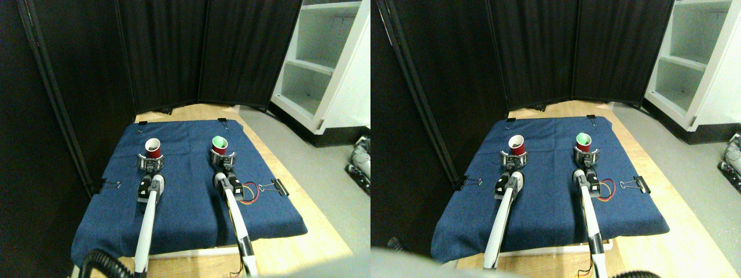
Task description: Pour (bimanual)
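2 red cups on blue cloth [191,214], side by side, well apart. Left cup [153,148]: red outside, white rim, white inside, upright with slight tilt, open top up. Sits at open grey claw at tip of left arm. Right cup [219,145]: red outside, green inside, tilted a bit toward left, open top up. Sits at open grey claw at tip of right arm. Both cups in far half of cloth.

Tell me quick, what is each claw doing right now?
Left gripper: open at the red cup.
Right gripper: open at the green-lined cup.
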